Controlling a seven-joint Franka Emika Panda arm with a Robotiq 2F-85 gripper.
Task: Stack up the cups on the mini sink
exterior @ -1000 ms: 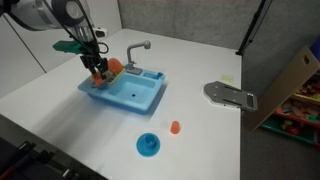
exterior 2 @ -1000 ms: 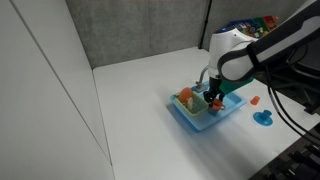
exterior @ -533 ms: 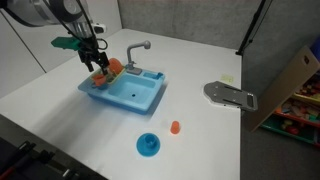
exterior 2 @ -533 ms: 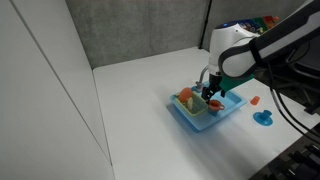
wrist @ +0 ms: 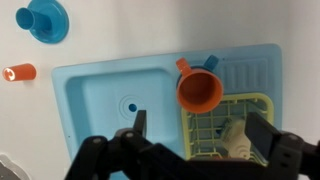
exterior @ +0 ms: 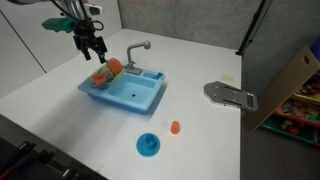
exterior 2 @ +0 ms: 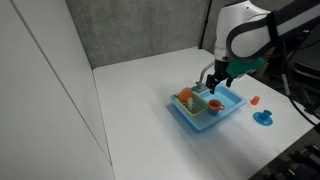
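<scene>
The light blue mini sink (exterior: 135,95) stands on the white table, grey faucet (exterior: 140,48) at its back; it also shows in the exterior view (exterior 2: 228,108) and the wrist view (wrist: 100,120). One orange cup (wrist: 199,92) sits mouth up at the edge of the yellow dish rack (wrist: 262,103); it shows in an exterior view (exterior: 111,67). A second small orange cup (exterior: 175,127) lies on the table beside the sink, also in the wrist view (wrist: 20,72). My gripper (exterior: 90,42) hangs open and empty above the rack (wrist: 200,135).
A flat blue disc (exterior: 148,145) lies on the table near the loose cup. A grey metal plate (exterior: 230,95) lies farther off. A wooden shelf of bins stands past the table edge. A pale dish (wrist: 235,135) lies in the rack.
My gripper has risen from the dish rack and now hangs well above it. The orange cup stays beside the rack.
</scene>
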